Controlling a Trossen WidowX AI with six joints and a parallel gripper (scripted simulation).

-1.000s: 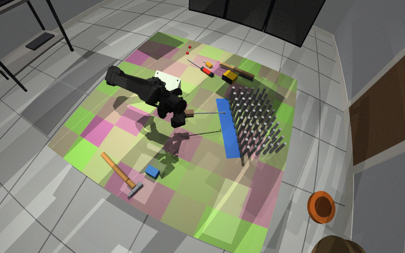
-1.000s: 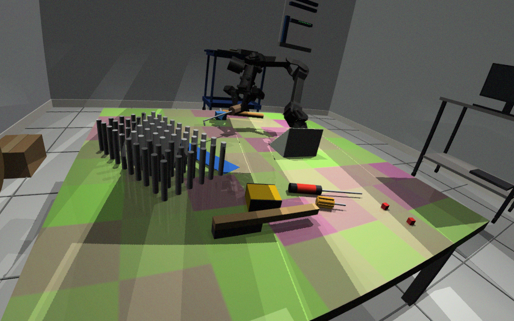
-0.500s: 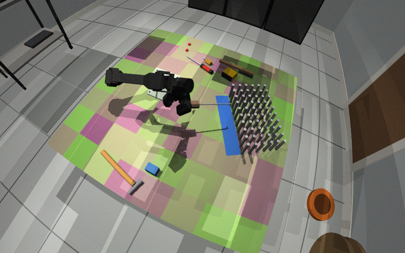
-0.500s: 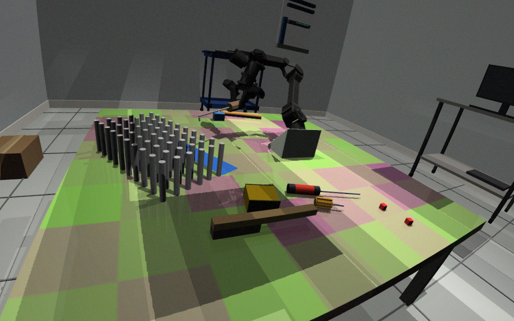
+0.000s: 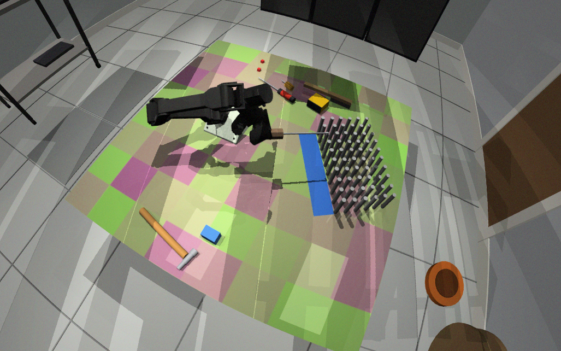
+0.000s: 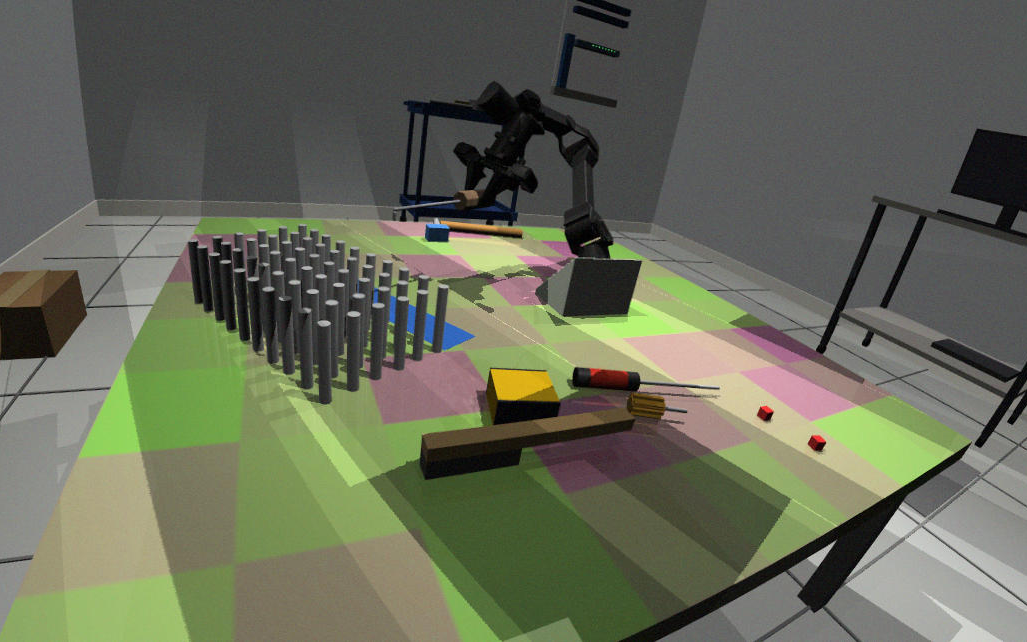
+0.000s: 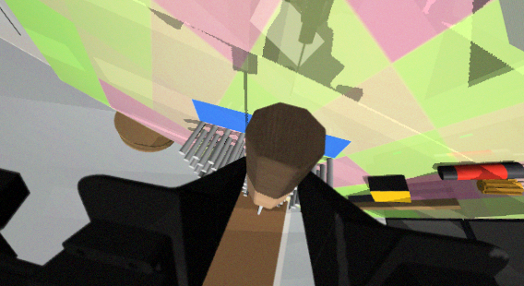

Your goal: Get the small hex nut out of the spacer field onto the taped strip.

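Jaws of the black gripper [image 5: 270, 133] [image 6: 482, 196] [image 7: 279, 175] clamp the brown-handled metal hook tool [image 5: 277, 133] [image 6: 467, 199] [image 7: 285, 134], its shank toward 3 o'clock (top view), presumably for reach between grey cylindrical spacers [image 5: 388, 190] [image 6: 324, 362] [image 7: 191, 139]. Small hex nut: not discernible.

You see dull grey metal on the spacers [image 5: 354, 165] [image 6: 305, 311] [image 7: 213, 148], smooth along their sides. The handle [image 5: 277, 133] [image 6: 466, 199] [image 7: 285, 148] in your pincer [image 5: 269, 133] [image 6: 479, 199] [image 7: 273, 167] looks like matt brown wood, its shaft [image 5: 302, 133] [image 6: 428, 204] like thin metal; the pincer itself looks matt black. Your hammer [image 5: 166, 237] [image 6: 485, 230] pairs a smooth, wood-like orange handle with a grey metal head. The red-and-black screwdriver grip [image 5: 285, 94] [image 6: 605, 378] [image 7: 481, 171] looks like smooth plastic.
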